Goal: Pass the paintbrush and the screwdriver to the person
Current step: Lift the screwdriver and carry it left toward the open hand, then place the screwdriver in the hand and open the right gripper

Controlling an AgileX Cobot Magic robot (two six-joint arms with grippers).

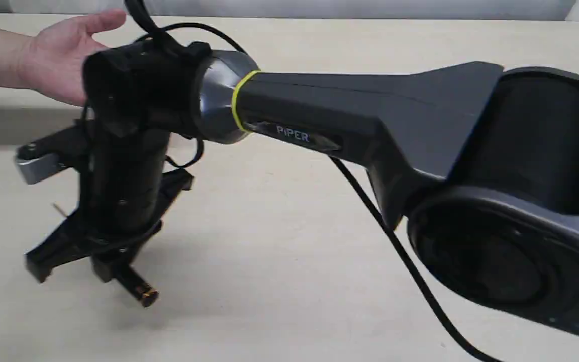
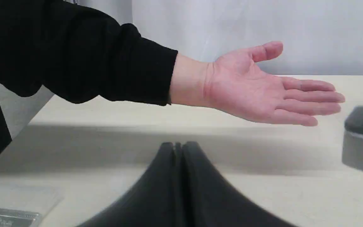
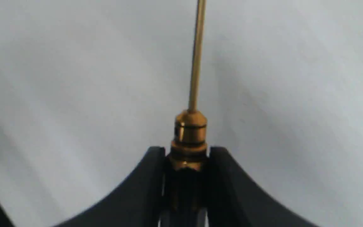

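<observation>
My right gripper (image 1: 106, 264) reaches across to the left and is shut on the screwdriver (image 1: 138, 289), whose black handle with a gold ring sticks out below it, above the table. In the right wrist view the gold collar (image 3: 189, 132) sits between the fingers of that gripper (image 3: 187, 151), with the thin shaft pointing away. The person's hand (image 1: 58, 55) is held out palm up at the back left, above and behind this gripper. My left gripper (image 2: 178, 145) is shut on nothing, held level well above the table in front of the hand (image 2: 257, 91). The paintbrush is out of view.
The beige table (image 1: 294, 241) runs to a pale wall at the back. A black cable (image 1: 395, 246) hangs from my right arm (image 1: 370, 115). A grey metal part (image 2: 362, 138) of that arm shows beside the hand. A clear plastic item (image 2: 8, 214) lies near the table edge.
</observation>
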